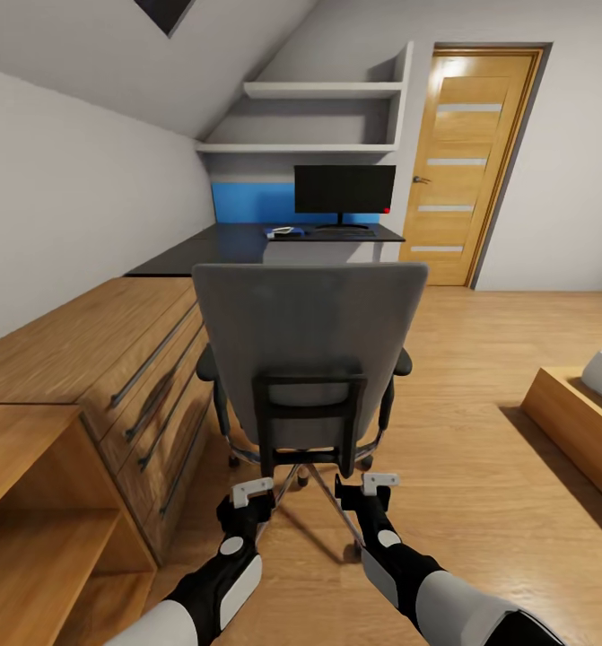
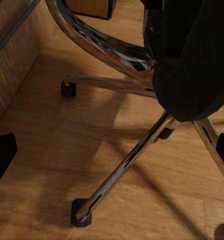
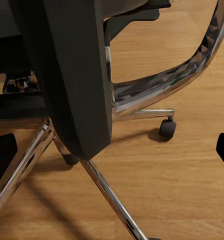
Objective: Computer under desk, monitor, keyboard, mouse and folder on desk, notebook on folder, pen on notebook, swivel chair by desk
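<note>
Both end effectors, left and right, hung wide behind the swivel chair; it probably needed pushing toward the surface at twelve o'clock.

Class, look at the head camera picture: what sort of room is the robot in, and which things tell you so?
Probably an attic bedroom with a study corner: sloped grey ceiling, black-topped desk carrying a black widescreen monitor, and a bed's wooden corner.

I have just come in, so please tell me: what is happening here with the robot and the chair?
The robot stands behind the swivel chair, both arms reaching low toward its back. The left tool and right tool are open and hold nothing. The chair is still apart from the desk, where the monitor already stands.
</note>
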